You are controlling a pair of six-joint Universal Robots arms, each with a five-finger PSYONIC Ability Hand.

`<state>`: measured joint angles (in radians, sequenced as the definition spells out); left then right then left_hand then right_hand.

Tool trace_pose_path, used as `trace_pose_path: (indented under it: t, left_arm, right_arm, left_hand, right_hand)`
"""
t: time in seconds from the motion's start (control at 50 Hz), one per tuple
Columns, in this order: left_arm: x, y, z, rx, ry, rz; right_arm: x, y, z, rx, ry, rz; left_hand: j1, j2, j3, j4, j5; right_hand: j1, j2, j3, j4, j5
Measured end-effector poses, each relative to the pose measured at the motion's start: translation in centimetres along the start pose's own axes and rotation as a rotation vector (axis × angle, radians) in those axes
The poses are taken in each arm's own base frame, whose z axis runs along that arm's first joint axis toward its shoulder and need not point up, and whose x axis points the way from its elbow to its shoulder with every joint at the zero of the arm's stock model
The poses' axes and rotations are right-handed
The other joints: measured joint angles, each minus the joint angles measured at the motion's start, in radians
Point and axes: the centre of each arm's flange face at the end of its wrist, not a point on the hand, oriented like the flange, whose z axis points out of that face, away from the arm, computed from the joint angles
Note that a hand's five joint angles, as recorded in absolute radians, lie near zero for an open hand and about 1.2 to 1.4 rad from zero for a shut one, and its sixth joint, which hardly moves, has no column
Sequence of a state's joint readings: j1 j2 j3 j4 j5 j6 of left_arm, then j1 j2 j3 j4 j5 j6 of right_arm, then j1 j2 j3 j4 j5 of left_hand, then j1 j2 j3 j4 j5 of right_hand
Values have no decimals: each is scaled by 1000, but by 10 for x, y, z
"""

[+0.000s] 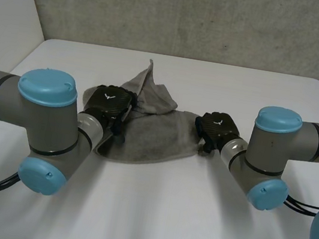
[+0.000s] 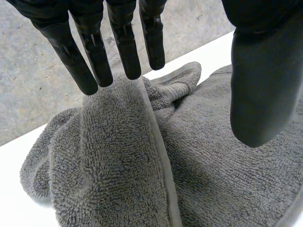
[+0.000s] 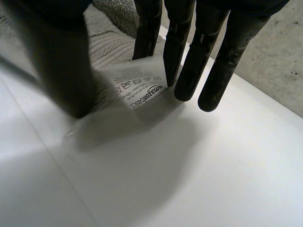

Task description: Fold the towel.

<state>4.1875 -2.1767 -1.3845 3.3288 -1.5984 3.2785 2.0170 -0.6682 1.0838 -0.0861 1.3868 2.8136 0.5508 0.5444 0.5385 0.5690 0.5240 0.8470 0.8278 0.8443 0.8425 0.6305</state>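
The left robot hand (image 1: 108, 104) hovers at the 9 o'clock edge of the grey terry towel (image 1: 151, 131), with fingers straight and spread, thumb apart, holding nothing. The right robot hand (image 1: 219, 128) is at the 3 o'clock edge, also spread and empty, beside the corner that carries the white care label (image 3: 139, 87). The towel lies rumpled at the middle of the table (image 1: 148, 227), with one point reaching toward 12 o'clock. I judge it soft, light and limp, so it will sag when lifted but hardly slip. Good places to pinch seem to be the stitched hem (image 2: 158, 142) and the label corner.
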Motion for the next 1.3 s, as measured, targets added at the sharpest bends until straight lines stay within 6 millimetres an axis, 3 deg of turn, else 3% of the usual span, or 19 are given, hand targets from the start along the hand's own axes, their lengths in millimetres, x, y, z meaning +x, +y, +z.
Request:
trace_pose_path:
  t: [0.42, 0.5, 0.64, 0.8, 0.92, 1.08, 1.3]
  left_arm:
    - [0, 0, 0, -1, 0, 0]
    - [0, 0, 0, -1, 0, 0]
    - [0, 0, -1, -1, 1, -1]
    - [0, -5, -4, 8, 4, -6]
    - [0, -8, -5, 17, 3, -7]
    - [-1, -7, -4, 16, -2, -2]
    - [-1, -10, 4, 32, -8, -2]
  right_arm:
    - [1, -2, 2, 9, 2, 1]
    - [1, -1, 3, 8, 1, 1]
    - [0, -1, 3, 4, -3, 6]
    - [3, -9, -1, -20, -11, 45]
    - [8, -27, -15, -22, -21, 87]
    - [21, -48, -59, -55, -72, 39]
    - [41, -30, -115, -189, -74, -123]
  left_hand:
    - [0, 0, 0, 0, 0]
    - [0, 0, 0, 0, 0]
    - [0, 0, 0, 0, 0]
    - [0, 0, 0, -1, 0]
    - [-4, -4, -4, -17, -3]
    - [-4, -4, -5, -17, -4]
    - [-4, -4, -5, -17, -4]
  right_hand:
    - [4, 10, 2, 5, 29]
    - [88, 89, 84, 87, 114]
    - [474, 420, 468, 474, 510]
    - [475, 426, 486, 492, 518]
    - [475, 426, 486, 492, 518]
    - [475, 426, 486, 492, 518]
    - [475, 433, 491, 492, 518]
